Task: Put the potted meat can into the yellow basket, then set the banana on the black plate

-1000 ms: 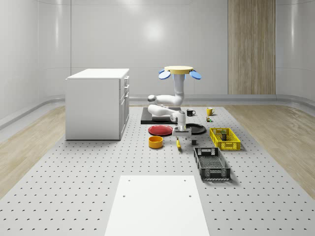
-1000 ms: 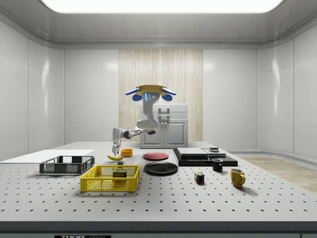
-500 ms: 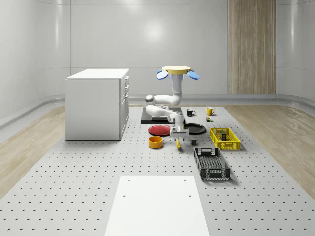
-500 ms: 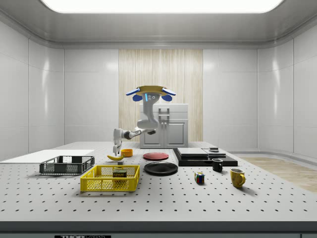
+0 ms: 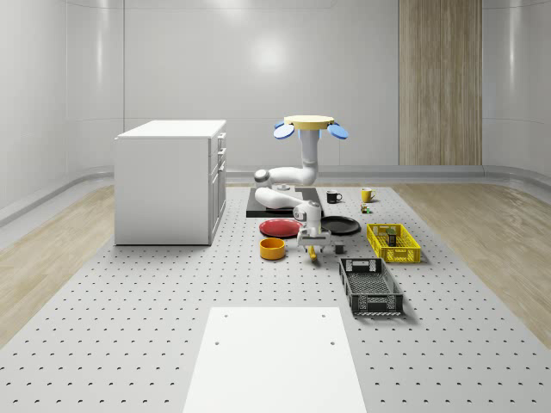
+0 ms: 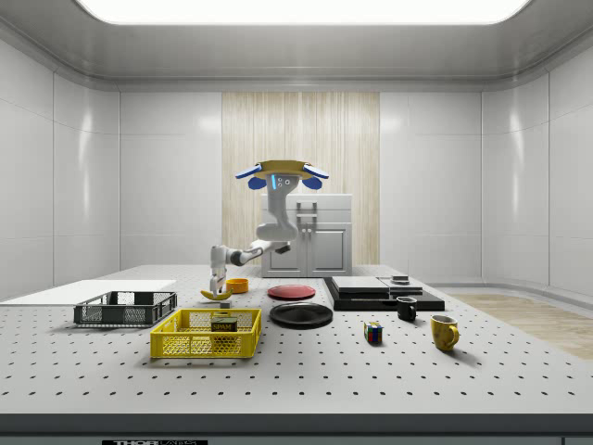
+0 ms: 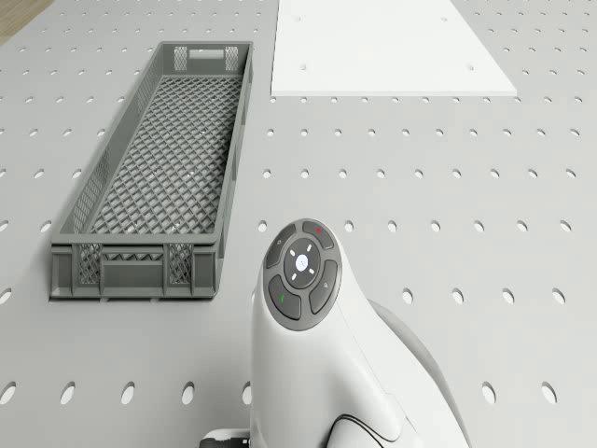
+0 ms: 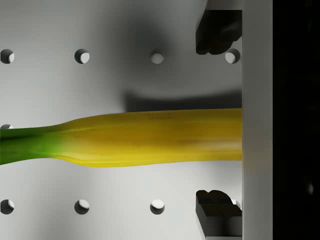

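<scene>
The banana (image 5: 312, 252) (image 6: 216, 295) lies flat on the perforated table, between the orange bowl and the grey crate. My gripper (image 5: 312, 244) (image 6: 219, 288) points straight down right above it. In the wrist view the banana (image 8: 150, 137) runs between the two dark fingertips (image 8: 218, 32), which stand apart from it on both sides, so the gripper (image 8: 218, 122) is open. The potted meat can (image 5: 392, 237) (image 6: 222, 324) sits inside the yellow basket (image 5: 405, 255) (image 6: 190, 345). The black plate (image 5: 343, 225) (image 6: 301, 315) lies bare just behind the banana. The drone (image 5: 312, 125) (image 6: 280, 171) hovers above the plates' area.
An orange bowl (image 5: 273, 248) and a red plate (image 5: 281, 227) lie on the whole-scene view's left of the banana. The grey crate (image 5: 369, 286) (image 7: 159, 177) is nearer the camera, a white panel (image 5: 274, 359) nearer still. A white cabinet (image 5: 170, 181), a black tray (image 5: 258, 209) and mugs stand behind.
The arm has lowered the gripper toward the banana and shifted it slightly to the whole-scene view's left. The drone holds its height. The banana has not moved.
</scene>
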`<state>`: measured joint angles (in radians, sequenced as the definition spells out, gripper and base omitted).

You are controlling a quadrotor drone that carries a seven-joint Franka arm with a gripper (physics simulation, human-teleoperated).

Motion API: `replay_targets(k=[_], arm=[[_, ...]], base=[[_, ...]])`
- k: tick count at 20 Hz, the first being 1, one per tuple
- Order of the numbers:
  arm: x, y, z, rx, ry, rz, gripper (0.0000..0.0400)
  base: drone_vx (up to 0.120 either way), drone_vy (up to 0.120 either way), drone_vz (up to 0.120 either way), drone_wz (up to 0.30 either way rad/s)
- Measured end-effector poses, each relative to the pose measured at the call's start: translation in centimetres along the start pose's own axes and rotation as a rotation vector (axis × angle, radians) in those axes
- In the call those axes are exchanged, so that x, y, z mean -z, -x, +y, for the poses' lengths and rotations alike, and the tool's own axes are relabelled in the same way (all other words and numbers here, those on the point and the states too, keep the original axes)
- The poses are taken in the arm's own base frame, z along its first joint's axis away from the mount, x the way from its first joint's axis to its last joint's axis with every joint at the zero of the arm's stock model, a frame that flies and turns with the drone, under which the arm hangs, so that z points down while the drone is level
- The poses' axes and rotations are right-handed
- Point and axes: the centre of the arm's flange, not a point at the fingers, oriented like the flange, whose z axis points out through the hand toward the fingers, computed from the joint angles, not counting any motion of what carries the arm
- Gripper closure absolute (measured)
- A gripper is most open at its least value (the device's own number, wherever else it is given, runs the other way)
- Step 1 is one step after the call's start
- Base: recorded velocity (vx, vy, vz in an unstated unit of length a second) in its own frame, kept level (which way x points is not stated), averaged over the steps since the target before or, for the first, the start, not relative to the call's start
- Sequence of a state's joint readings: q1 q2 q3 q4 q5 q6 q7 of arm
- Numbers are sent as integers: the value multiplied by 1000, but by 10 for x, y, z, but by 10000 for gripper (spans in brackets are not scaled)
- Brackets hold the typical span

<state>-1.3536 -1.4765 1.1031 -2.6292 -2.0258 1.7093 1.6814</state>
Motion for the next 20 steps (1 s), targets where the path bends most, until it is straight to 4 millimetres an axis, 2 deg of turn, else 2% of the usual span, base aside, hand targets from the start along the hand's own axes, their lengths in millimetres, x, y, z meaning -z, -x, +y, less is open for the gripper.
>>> replay_targets(k=[9, 17, 18, 20], arm=[[-13, -9, -4, 0, 0, 0, 0], [-16, -15, -5, 0, 0, 0, 0], [-16, -16, -6, 0, 0, 0, 55], [-17, -17, -6, 0, 0, 0, 132]], base=[[0, 0, 0, 0], [0, 0, 0, 0], [0, 0, 0, 0], [0, 0, 0, 0]])
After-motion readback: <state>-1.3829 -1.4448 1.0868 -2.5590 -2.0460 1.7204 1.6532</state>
